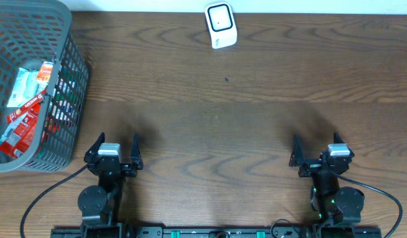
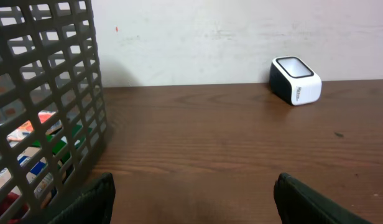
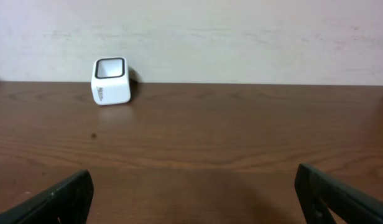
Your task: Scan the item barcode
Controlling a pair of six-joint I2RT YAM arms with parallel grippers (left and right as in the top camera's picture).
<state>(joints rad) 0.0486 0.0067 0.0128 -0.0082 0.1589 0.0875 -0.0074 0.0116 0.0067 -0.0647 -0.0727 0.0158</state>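
Observation:
A white barcode scanner (image 1: 221, 25) with a black window stands at the table's far edge, also seen in the left wrist view as the scanner (image 2: 295, 80) and in the right wrist view as the scanner (image 3: 110, 81). Packaged items (image 1: 30, 106), red and white, lie inside the grey basket (image 1: 66, 92) at far left; through its mesh the items (image 2: 36, 146) show. My left gripper (image 1: 113, 151) rests open near the front edge, beside the basket, with nothing between its fingers. My right gripper (image 1: 318, 154) is open and empty at front right.
The grey basket wall (image 2: 55, 93) fills the left of the left wrist view, close to the left finger. A pale wall runs behind the table's far edge. Brown wooden tabletop (image 1: 217, 125) lies between the grippers and the scanner.

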